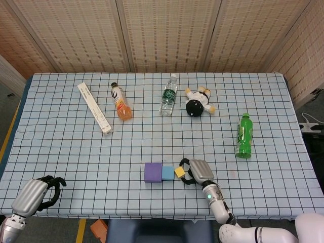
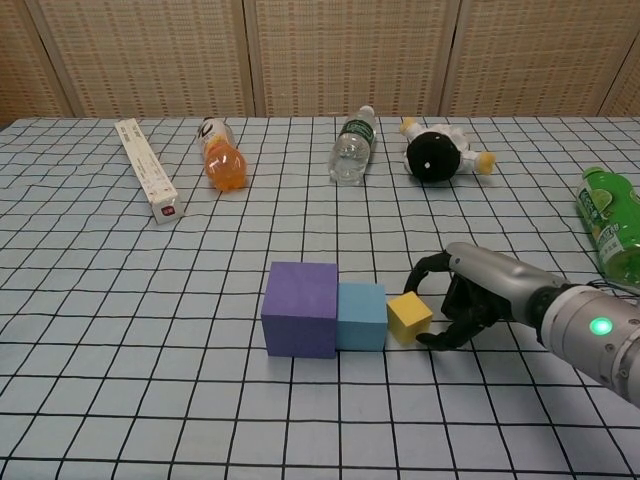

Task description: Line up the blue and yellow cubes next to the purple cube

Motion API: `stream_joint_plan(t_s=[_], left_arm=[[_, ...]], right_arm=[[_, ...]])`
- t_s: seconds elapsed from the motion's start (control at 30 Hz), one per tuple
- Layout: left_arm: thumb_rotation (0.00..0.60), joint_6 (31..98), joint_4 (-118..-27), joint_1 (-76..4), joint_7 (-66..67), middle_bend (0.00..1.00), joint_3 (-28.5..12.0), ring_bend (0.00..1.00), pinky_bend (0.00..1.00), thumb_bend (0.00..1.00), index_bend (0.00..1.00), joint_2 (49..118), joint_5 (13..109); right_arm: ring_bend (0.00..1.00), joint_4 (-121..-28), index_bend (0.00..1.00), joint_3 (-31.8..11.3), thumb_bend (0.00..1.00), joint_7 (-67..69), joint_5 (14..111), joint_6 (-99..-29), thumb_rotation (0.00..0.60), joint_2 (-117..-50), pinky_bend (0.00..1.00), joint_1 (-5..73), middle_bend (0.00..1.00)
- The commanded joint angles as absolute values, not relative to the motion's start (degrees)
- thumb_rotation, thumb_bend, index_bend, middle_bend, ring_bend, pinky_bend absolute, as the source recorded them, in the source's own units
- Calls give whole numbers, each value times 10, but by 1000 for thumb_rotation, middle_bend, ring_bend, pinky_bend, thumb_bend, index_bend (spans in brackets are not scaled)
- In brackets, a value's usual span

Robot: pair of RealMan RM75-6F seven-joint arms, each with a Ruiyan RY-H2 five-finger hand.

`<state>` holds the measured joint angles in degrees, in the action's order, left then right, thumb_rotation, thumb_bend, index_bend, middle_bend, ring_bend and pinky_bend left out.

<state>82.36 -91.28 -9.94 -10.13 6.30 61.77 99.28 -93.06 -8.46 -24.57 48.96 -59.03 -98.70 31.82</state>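
The purple cube (image 1: 153,172) (image 2: 300,308) sits near the table's front edge. A smaller blue cube (image 1: 167,173) (image 2: 361,315) touches its right side. A still smaller yellow cube (image 1: 179,172) (image 2: 409,316) rests on the cloth against the blue cube's right side, turned slightly askew. My right hand (image 1: 197,170) (image 2: 480,295) holds the yellow cube from the right, fingers curled over its far side and thumb at its near corner. My left hand (image 1: 35,195) lies at the table's front left corner, far from the cubes, fingers curled in with nothing in them.
Along the far half of the checked tablecloth (image 1: 61,147) lie a white box (image 1: 94,108), an orange drink bottle (image 1: 121,103), a clear water bottle (image 1: 169,95) and a black-and-white plush toy (image 1: 198,103). A green bottle (image 1: 244,135) lies to the right.
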Motion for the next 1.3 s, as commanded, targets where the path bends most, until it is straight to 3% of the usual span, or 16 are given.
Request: stream_joint_plan(t_s=[0.03,0.3,0.57,0.67,0.93,1.03,1.3], left_arm=[[600,823,-913,-100,-101,604,63,458,613,573,464,618,993],[600,823,-913,-100,-101,604,63,457,613,574,465,618,993],[600,824,-913,-100,-102,604,63,457,613,574,466,618,993],[600,824,-913,-100,-101,604,63,458,613,575,466,618,992],[600,823,-914,-100,-100,604,63,457,613,575,466,618,992],[600,823,-913,-100,-101,604,63,458,614,575,466,618,991],[600,822,-913,-100,-100,604,63,457,614,574,466,619,991]], right_arm=[[917,-934,319,-84,183,-241,492,-588,600,-980,1000,319,1000],[917,-935,227,-82,174,-239,489,-584,600,-966,1000,323,1000],[917,-991,227,-78,176,-265,462,-598,600,-920,1000,325,1000],[917,-1013,235,-80,265,-278,436,-601,600,-906,1000,329,1000],[917,-1038,303,-93,649,-253,352,-529,600,-856,1000,354,1000],[918,-1037,323,-98,706,-229,341,-502,600,-843,1000,360,1000],[924,-1048,380,-101,736,-172,340,-444,600,-812,1000,375,1000]])
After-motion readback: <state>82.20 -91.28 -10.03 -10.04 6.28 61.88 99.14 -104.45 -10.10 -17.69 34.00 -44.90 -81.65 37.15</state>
